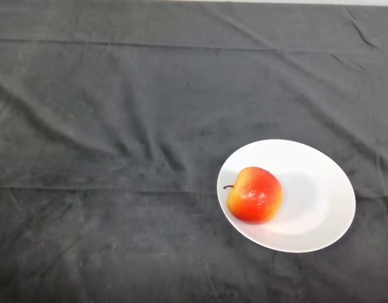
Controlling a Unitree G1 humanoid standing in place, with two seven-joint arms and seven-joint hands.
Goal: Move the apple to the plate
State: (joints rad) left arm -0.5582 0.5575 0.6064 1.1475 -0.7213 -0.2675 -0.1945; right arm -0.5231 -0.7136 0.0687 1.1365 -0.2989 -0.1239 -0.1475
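The cloth (118, 126) that covers the table is a dark grey, matt fabric with a soft, slightly napped look, creased into folds and wrinkles to the left of and behind the plate (320, 189). The plate is white, smooth and faintly shiny, like glazed ceramic or hard plastic. On its left part the apple (255, 194) has glossy red and yellow skin with small bright highlights.

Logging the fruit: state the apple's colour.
Red, fading to yellow on its left side, in the head view: apple.

A red-yellow apple (255, 195) lies on the white plate's (320, 189) left side.
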